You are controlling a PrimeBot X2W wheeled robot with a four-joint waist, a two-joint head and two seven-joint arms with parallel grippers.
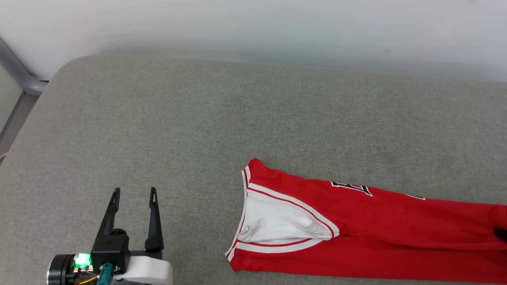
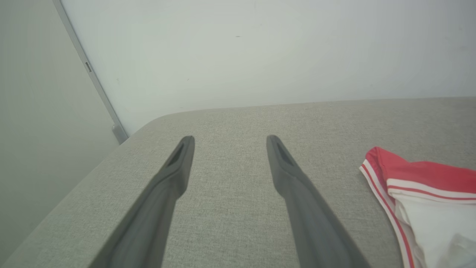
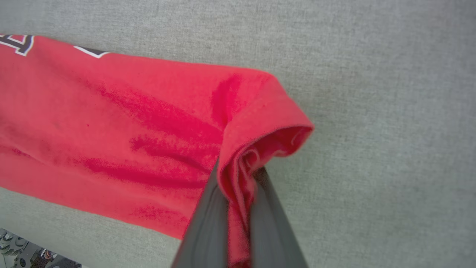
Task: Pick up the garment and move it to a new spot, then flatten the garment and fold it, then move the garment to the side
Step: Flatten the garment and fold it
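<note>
Shirt [image 3: 111,123] cloth is caught in the right claw [image 3: 240,169]: its two dark fingers are clenched on a bunched fold at the red end of the shirt, and the cloth puckers and lifts a little around the grip. From there the red fabric runs away in a long band with soft creases, lying on the grey padded surface [image 3: 372,111]. Bits of a black, white-outlined print [image 1: 351,187] show along its far edge.

From the head view the shirt [image 1: 356,229] stretches from the middle of the surface [image 1: 198,118] to the right edge of the picture. Its left end shows an opening, white inside [image 1: 273,221], bordered with red and white stripes.

Well to the left of that opening the left claw [image 1: 134,192] hangs released, fingers spread wide with nothing between them, over bare grey fabric. A pale wall [image 1: 253,27] stands behind the surface, and a grey metal bar [image 1: 18,67] runs down at the far left corner.
</note>
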